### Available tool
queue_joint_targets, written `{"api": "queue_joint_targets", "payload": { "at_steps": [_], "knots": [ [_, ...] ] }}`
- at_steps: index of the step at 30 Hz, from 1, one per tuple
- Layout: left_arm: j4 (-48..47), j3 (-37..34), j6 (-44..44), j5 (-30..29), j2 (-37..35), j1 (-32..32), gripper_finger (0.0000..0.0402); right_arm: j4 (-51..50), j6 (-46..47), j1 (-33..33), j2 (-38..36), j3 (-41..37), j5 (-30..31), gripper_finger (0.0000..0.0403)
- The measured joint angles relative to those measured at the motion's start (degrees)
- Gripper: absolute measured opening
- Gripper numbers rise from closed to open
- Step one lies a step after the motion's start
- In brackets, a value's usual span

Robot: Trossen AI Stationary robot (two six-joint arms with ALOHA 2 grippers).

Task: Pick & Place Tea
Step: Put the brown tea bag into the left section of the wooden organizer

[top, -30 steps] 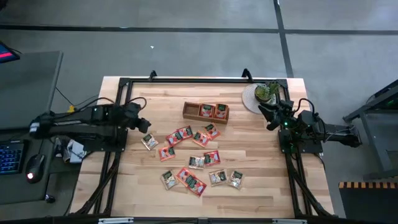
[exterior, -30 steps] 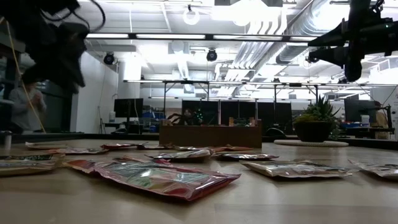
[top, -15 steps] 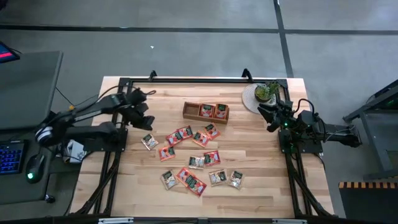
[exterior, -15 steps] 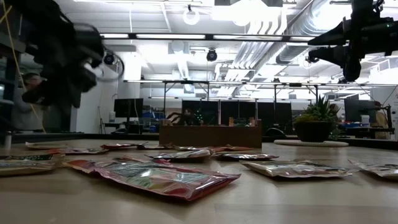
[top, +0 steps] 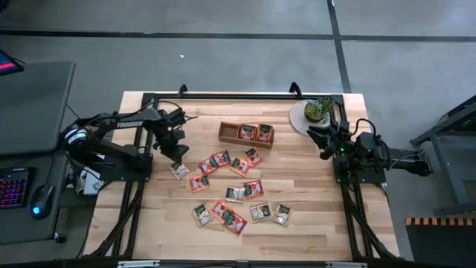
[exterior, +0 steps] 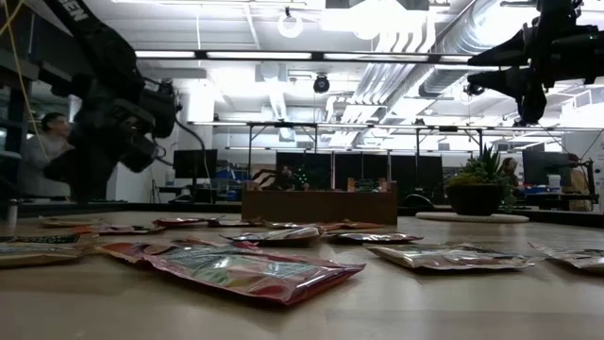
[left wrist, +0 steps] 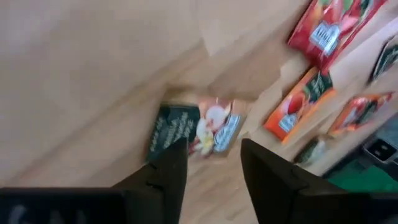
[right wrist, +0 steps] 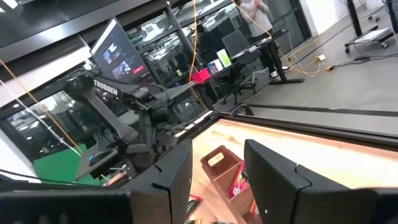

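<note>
Left gripper (top: pixel 178 154) spread over the stray sachet (top: pixel 178 170), nine o'clock of the pile.
Bare wood all round it; long axis unclear. Right gripper (top: pixel 321 143) spread, parked at three o'clock.

floor: grey concrete (top: pixel 223 52) with dark seams | ceiling: white ducts (exterior: pixel 444 57), strip lights (exterior: pixel 283 55) | left: grey desk (top: pixel 30 104), keyboard (top: pixel 11 186), mouse (top: pixel 38 201) | far: workbenches with monitors (exterior: pixel 193 162)
</note>
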Motion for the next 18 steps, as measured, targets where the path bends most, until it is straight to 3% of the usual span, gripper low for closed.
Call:
{"api": "queue_joint_targets", "payload": {
  "at_steps": [6,10,18],
  "knots": [
    [-3.9,6.6,3.4,-10.4,0.0,0.0,0.0207,0.0,0.0,0.0,0.0,0.0,-0.2,0.0142],
    [-5.5,9.1,3.2,-12.1,0.0,-0.5,0.0234,0.0,0.0,0.0,0.0,0.0,-0.2,0.0142],
    [-6.2,8.8,-1.6,-18.6,0.0,-8.9,0.0246,-0.2,0.0,0.0,0.0,0.0,-0.2,0.0142]
  ]
}}
